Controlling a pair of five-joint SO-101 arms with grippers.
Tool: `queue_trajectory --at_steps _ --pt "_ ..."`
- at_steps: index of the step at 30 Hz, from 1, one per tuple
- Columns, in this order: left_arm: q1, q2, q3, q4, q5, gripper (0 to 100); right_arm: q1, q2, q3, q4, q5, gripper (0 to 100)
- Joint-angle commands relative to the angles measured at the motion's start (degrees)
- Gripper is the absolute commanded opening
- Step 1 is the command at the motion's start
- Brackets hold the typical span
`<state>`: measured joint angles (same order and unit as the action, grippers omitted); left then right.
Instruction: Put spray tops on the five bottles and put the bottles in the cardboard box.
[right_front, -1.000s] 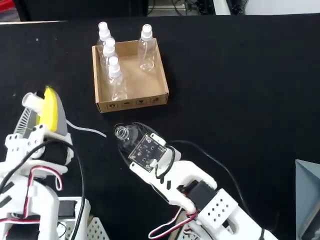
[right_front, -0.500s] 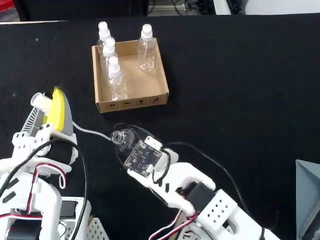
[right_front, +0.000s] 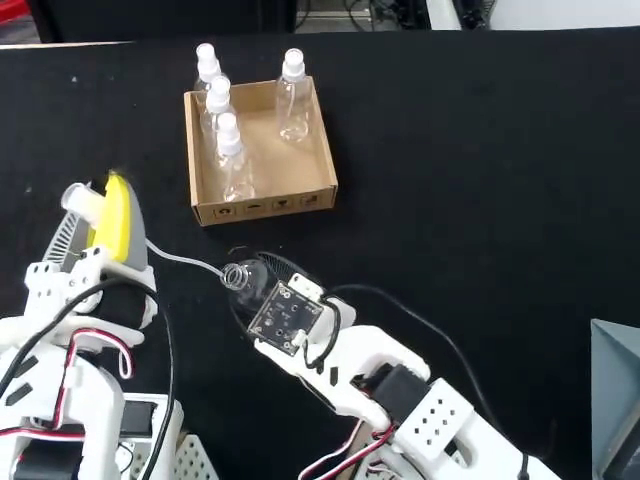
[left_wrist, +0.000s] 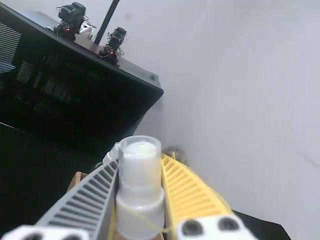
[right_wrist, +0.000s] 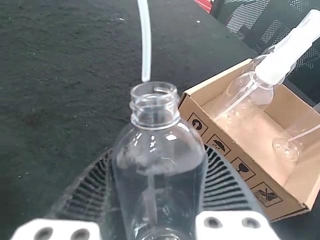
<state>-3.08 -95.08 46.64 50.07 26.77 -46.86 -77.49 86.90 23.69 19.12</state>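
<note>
At the near left of the black desk (right_front: 480, 150), the left hand (right_front: 100, 212) is raised off the surface, its grey and yellow fingers (left_wrist: 187, 192) clamped on either side of a white spray top (left_wrist: 140, 197). From that spray top a thin clear dip tube (right_front: 180, 261) runs to the right, and its tip ends just beside the open mouth of a clear bottle (right_wrist: 154, 107); whether the tip touches the rim cannot be told. This bottle has no top on it and lies tilted, neck pointing to the far left, gripped round its body by the right hand (right_wrist: 159, 170), which sits near the middle of the desk's near side. Farther back, just beyond the bottle, stands the cardboard box (right_front: 325, 150), open at the top. Four capped bottles stand upright in it: three (right_front: 216, 105) in a row along its left wall and one (right_front: 292, 95) at its far right corner. At the near right edge a grey object (right_front: 615, 385) pokes into the high view
</note>
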Motion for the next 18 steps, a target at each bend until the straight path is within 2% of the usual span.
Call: queue_trajectory --at_steps 1,18 --pt "3.2 -0.2 1.0 -1.3 -0.1 3 -1.1 -1.6 -0.3 -1.2 0.6 11.3" --pt "3.4 -0.2 2.9 -1.1 -1.7 3 -0.8 -2.1 -0.2 -1.2 0.3 11.3"
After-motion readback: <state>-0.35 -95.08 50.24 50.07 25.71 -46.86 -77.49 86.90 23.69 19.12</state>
